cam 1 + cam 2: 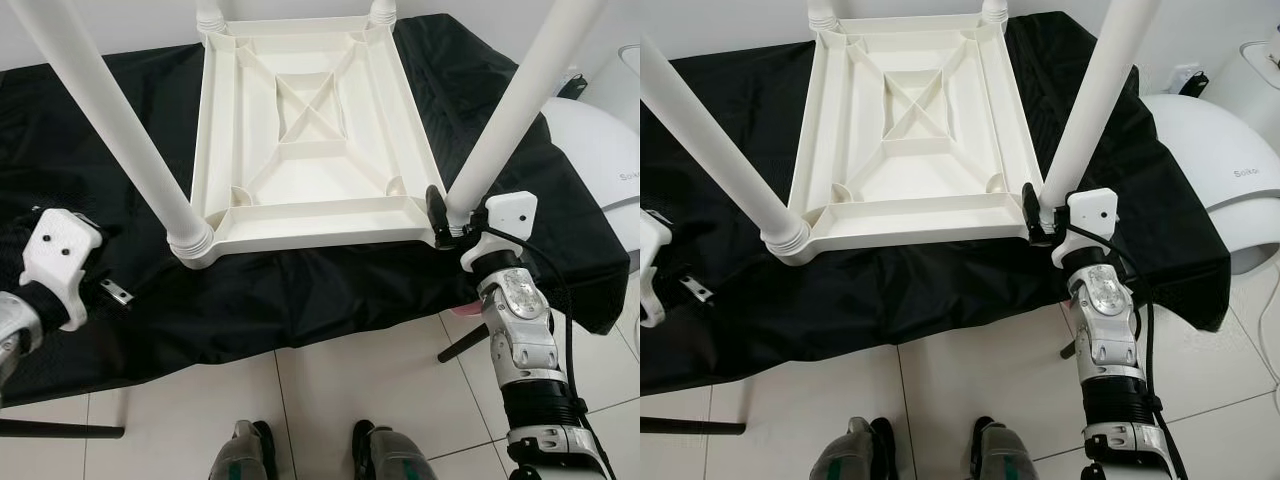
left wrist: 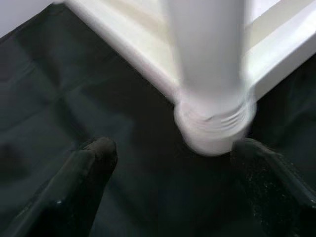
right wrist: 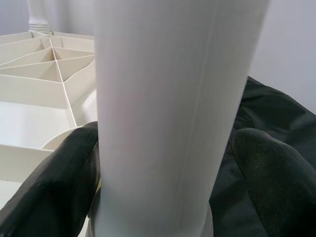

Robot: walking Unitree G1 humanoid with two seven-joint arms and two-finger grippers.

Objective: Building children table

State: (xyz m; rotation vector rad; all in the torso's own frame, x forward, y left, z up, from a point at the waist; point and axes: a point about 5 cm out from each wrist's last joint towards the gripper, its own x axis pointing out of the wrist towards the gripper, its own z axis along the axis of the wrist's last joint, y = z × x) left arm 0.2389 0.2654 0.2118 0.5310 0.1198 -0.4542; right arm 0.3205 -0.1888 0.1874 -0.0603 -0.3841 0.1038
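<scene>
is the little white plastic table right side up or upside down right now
Upside down. The white plastic table lies top-down on the black cloth, its ribbed underside facing up and its round white legs pointing upward.

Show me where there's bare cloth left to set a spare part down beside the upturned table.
Bare black cloth lies left of the upturned tabletop, past the near-left leg. A narrower strip runs along the front edge. Right of the near-right leg, some cloth shows too. It is crowded at that leg's base, where the right gripper straddles it.
</scene>
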